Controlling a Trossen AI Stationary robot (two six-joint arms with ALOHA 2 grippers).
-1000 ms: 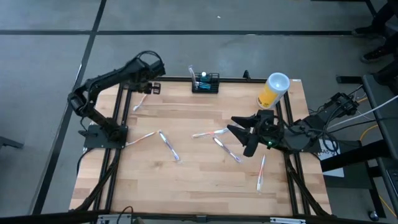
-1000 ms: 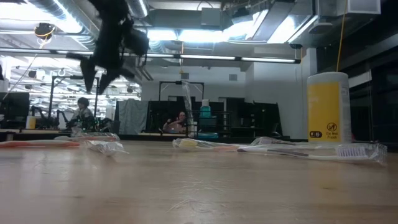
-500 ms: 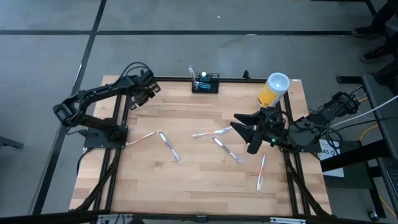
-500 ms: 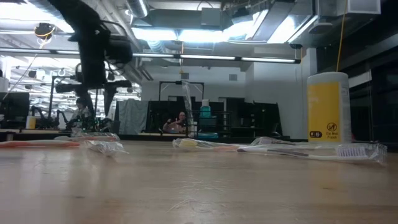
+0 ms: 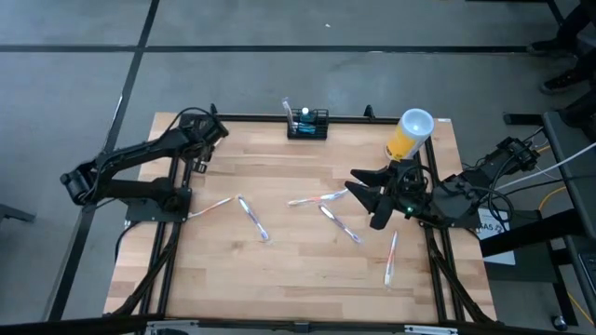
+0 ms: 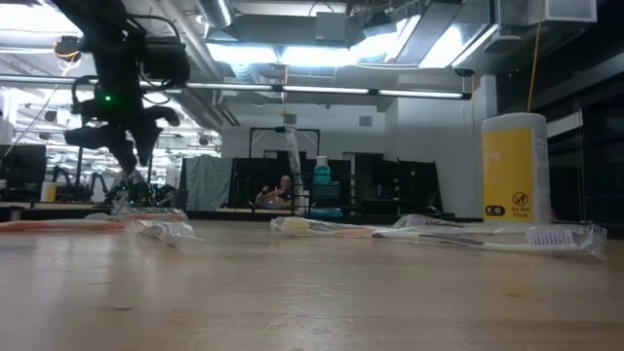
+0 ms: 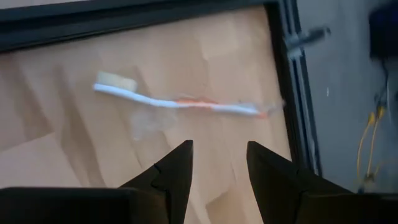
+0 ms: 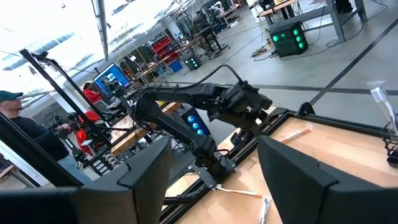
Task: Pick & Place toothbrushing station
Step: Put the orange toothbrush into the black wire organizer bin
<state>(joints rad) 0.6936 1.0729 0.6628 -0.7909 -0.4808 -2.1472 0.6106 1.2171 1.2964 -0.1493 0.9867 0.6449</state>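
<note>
Left claw [image 5: 198,156] hangs above the table's far left corner, fingers [image 7: 177,171] parted with nothing between them. Directly under it lies a wrapped toothbrush [image 7: 177,102], white head, orange on the handle, just beside the table's black edge rail [image 7: 292,93]; fingertips are apart from it, not touching.

Toothbrushing station [image 5: 307,124], the small black slotted rack, stands at the far edge of the table [image 5: 298,270], well to the right of the left claw and beyond the right claw. It carries a teal bottle with a white cap and a wrapped brush standing upright in it.

Right claw [image 5: 365,198] is held high over the right half of the table, jaws spread wide and empty. The yellow cup [image 5: 409,136] with white rim stands just beyond it. More wrapped toothbrushes [image 5: 321,199] lie on the wood to its left, one [image 5: 391,257] on its near side; two others [image 5: 251,217] lie nearer than the left claw.
</note>
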